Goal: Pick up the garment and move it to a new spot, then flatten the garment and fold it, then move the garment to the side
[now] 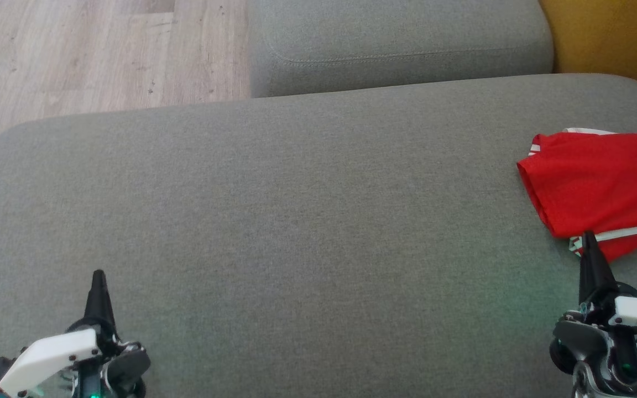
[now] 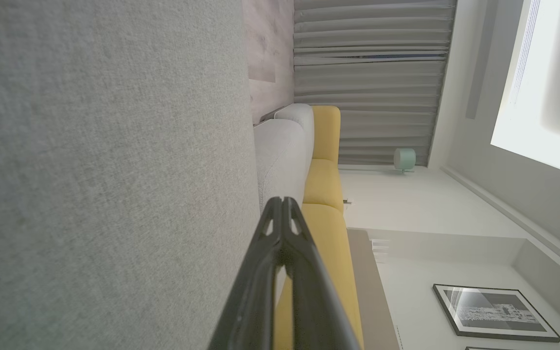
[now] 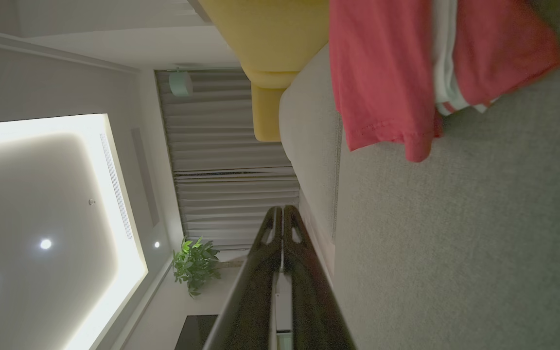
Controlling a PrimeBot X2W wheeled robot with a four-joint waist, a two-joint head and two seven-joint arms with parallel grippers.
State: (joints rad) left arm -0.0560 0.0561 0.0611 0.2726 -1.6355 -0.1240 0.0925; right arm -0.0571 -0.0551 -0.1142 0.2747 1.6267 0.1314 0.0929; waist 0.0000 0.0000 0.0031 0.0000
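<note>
Grey upholstered seat cushion (image 1: 296,221) as work surface, spanning most of the head view; second grey cushion (image 1: 396,44) behind it, pale wood floor (image 1: 75,50) at upper left, yellow sofa (image 1: 611,33) at the upper right corner. Red garment (image 1: 600,182) with white stripes at the far right of the seat cushion, lying flat in a compact, roughly rectangular stack with layered edges, cut off by the right edge of the head view; well apart from the middle of the cushion. Left gripper (image 1: 98,275) at lower left over bare cushion, fingers pressed together, nothing between them, well apart from the garment. Right gripper (image 1: 588,236) at lower right, fingers likewise pressed together and empty; tip overlapping the near hem of the garment in the head view, yet clear of the fabric in the right wrist view, so not gripping it. Judged done: pick-up, relocation, flattening, folding. Judged done as well, from the folded shape and the position at the right of the cushion: placement to the side. Left to do, at most: check fold neatness along the striped near edge, with its small protruding corner, and draw both arms clear.
</note>
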